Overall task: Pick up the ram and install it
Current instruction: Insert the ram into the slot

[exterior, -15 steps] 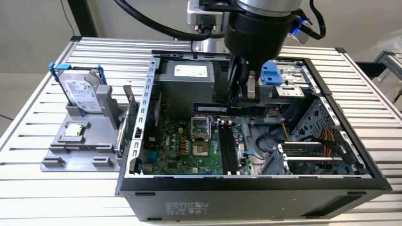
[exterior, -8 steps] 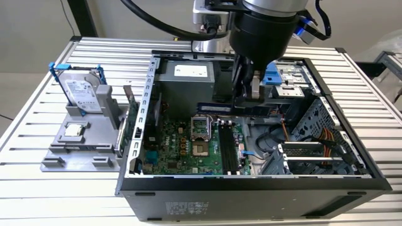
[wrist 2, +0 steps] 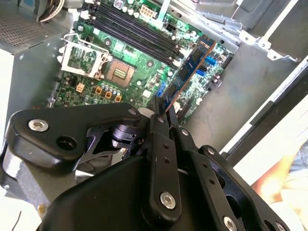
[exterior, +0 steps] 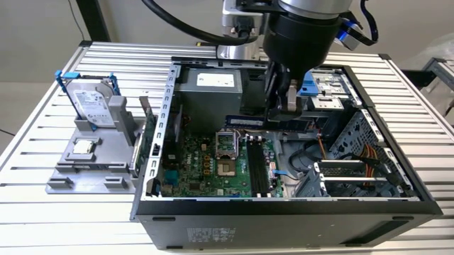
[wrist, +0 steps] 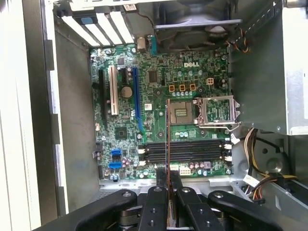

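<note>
Gripper [exterior: 285,112] is clamped on the ram [exterior: 245,121], fingers closed down to the stick's thickness, holding it on edge above the motherboard [exterior: 206,170] and clear of it. In the first wrist view the ram [wrist: 167,139] reads edge-on and crosses the motherboard's black memory slots [wrist: 185,150] at a right angle. In the second wrist view the ram [wrist 2: 192,65] sticks out from the fingertips over the motherboard's edge.
</note>
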